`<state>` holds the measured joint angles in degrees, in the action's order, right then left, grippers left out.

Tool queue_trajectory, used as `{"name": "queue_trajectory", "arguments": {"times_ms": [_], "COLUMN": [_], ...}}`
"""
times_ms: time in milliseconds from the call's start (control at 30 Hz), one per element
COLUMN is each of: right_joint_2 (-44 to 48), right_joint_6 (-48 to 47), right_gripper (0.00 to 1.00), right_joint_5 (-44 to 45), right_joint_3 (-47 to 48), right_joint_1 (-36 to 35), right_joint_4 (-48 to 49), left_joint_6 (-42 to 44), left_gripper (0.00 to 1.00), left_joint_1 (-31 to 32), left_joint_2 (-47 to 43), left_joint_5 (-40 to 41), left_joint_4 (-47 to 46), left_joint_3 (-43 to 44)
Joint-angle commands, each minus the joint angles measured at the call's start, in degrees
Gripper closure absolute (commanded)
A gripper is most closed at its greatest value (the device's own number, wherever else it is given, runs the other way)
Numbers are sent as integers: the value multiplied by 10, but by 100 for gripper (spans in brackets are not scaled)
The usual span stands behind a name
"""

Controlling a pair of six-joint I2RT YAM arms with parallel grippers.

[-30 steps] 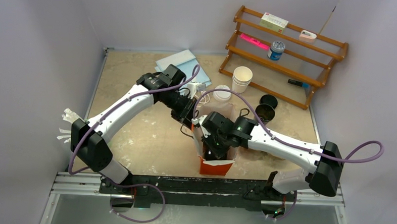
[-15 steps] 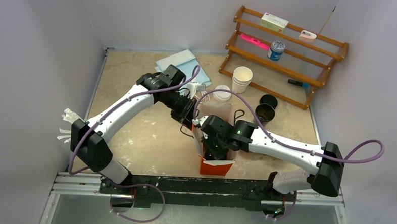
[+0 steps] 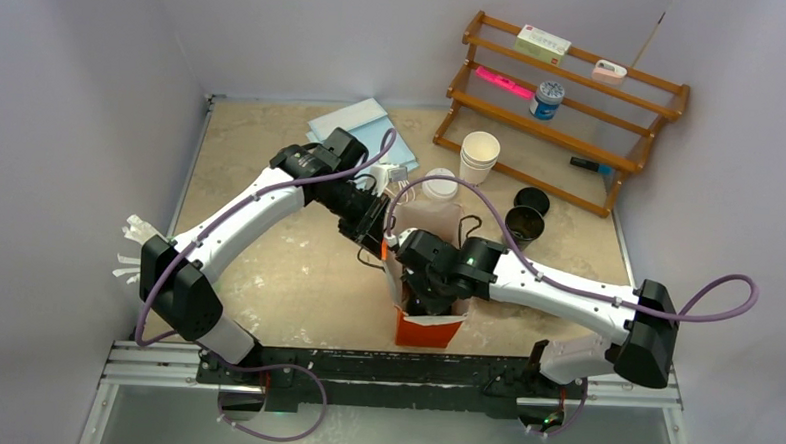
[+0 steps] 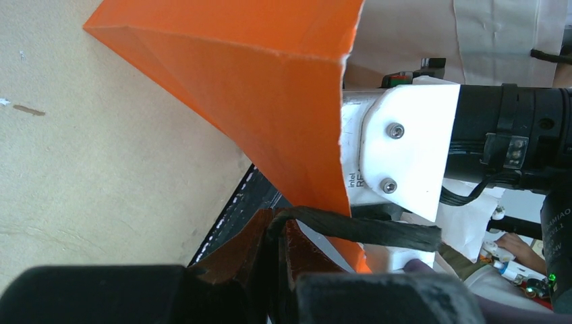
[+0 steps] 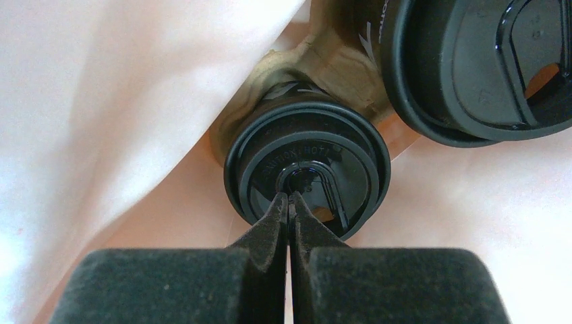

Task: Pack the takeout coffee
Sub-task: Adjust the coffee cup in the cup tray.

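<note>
Now the right gripper [image 5: 289, 200], closed with nothing held, has moved slightly left inside the orange paper bag [image 4: 270, 88]. Its tips touch the top of a lidded black cup [image 5: 351, 155] seated in the pulp carrier [image 5: 340, 67]. The left gripper [image 4: 273, 243] pinches the bag handle [image 4: 364, 229]. Packing seems nearly done.

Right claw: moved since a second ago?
Yes, slightly. Wrist of the right claw drifted left in the top view, judged against the unmoved orange bag.

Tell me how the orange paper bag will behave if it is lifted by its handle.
Probably floppy: the orange paper bag has thin creased walls. Its twisted paper handle looks bendy. Two lidded cups inside likely make it bottom-heavy.
</note>
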<state>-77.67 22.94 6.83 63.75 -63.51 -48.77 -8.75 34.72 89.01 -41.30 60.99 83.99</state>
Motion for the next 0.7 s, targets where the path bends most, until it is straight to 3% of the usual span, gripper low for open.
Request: {"name": "queue_trajectory", "arguments": {"times_ms": [0, 200, 433, 667], "right_joint_2": [-27, -35, 0, 27], "right_joint_6": [10, 14, -1, -23], "right_gripper": [100, 100, 100, 100], "right_joint_5": [50, 43, 40, 69], "right_joint_3": [-31, -24, 56, 97], "right_joint_1": [1, 1, 1, 2], "right_joint_4": [-53, -57, -90, -58], "left_joint_6": [16, 22, 25, 21], "left_gripper": [94, 94, 94, 94], "left_joint_1": [-5, -6, -9, -9], "left_joint_2": [-12, -9, -9, -11], "left_joint_5": [-13, -14, -11, -10], "left_joint_4": [3, 8, 15, 10], "left_joint_3": [8, 12, 22, 21]}}
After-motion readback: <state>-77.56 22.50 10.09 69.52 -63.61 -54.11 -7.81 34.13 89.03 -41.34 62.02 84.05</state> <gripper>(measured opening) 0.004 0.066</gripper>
